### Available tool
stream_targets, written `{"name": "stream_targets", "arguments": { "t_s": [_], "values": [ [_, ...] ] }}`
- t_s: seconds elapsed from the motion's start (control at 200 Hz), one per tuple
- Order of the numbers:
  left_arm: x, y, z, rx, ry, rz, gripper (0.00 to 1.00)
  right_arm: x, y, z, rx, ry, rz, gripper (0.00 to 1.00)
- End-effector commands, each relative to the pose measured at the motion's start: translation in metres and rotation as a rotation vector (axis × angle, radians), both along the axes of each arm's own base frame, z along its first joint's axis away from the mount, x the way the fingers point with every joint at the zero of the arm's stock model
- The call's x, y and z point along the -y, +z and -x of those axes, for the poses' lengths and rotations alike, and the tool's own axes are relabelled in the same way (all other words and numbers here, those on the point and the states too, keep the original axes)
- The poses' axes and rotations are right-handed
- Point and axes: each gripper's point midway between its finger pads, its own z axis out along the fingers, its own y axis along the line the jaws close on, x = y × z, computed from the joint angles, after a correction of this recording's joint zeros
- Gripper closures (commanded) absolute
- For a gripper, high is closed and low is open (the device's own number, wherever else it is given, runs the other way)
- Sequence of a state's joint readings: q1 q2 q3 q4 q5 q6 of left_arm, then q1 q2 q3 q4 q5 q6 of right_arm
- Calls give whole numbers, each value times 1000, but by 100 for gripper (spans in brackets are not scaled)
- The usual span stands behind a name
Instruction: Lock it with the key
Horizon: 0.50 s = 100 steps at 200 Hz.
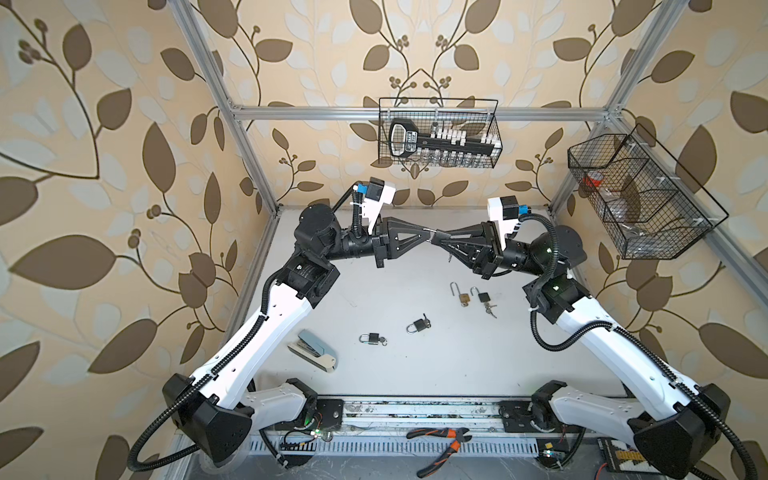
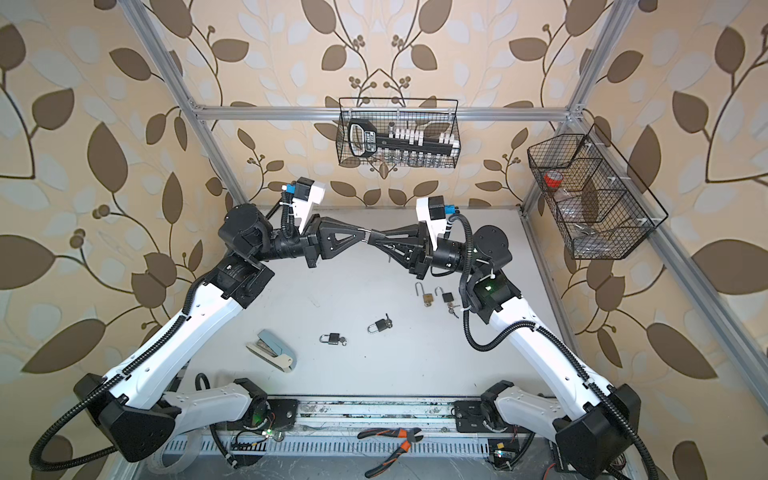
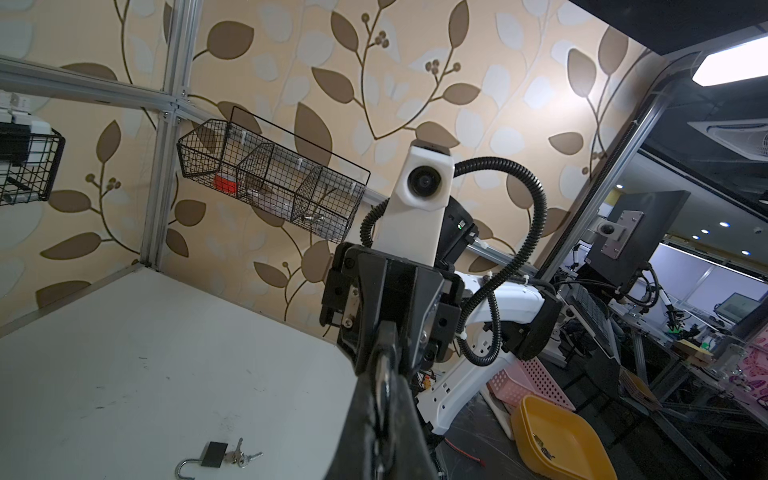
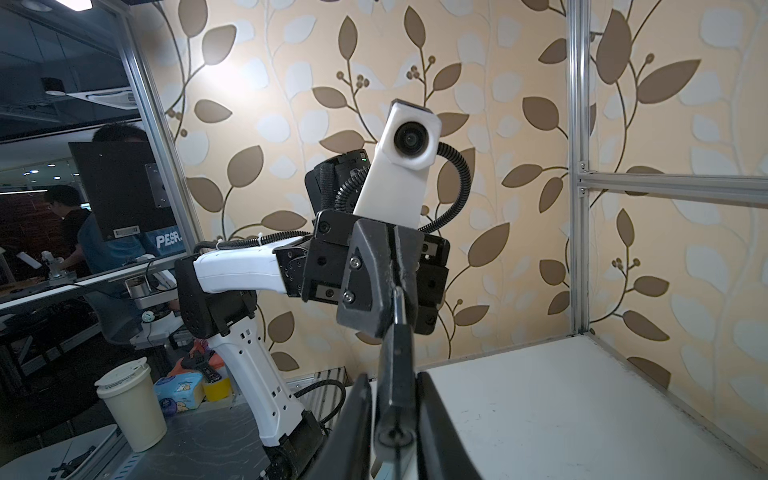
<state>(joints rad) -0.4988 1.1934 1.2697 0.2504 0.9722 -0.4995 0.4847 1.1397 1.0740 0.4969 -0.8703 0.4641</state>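
Open tabletop (image 1: 478, 365) along near edge, stapler (image 1: 318, 349) near left, loose padlocks (image 1: 419, 325) mid-table, left gripper (image 1: 429, 233) and right gripper (image 1: 436, 239) nose to nose at held padlock (image 4: 395, 395) above far centre, wire baskets (image 1: 494, 124) on rails

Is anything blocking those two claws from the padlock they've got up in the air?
Nothing visible. The left gripper pinches the padlock by its loop, and the right gripper has its jaws either side of the black body. The other padlocks lie on the table below.
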Motion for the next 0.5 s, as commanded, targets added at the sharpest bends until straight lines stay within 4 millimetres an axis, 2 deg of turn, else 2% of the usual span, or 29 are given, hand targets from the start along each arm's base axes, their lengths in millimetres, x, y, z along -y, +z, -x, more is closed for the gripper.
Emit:
{"name": "stream_targets", "arguments": {
  "t_s": [0.0, 0.105, 0.265, 0.405, 0.495],
  "values": [
    [-4, 16, 16, 86, -18, 26, 100, 1, 20, 10, 45, 12, -29, 81],
    [-5, 17, 16, 91, -8, 27, 100, 2, 18, 10, 36, 10, -30, 86],
    [-5, 18, 16, 96, -7, 27, 100, 3, 17, 13, 23, 19, -30, 100],
    [-6, 20, 18, 102, -8, 26, 100, 5, 15, 16, 16, 15, -23, 100],
    [-7, 21, 18, 107, 11, 29, 73, 6, 15, 18, 5, 9, -14, 100]
  ]
}}
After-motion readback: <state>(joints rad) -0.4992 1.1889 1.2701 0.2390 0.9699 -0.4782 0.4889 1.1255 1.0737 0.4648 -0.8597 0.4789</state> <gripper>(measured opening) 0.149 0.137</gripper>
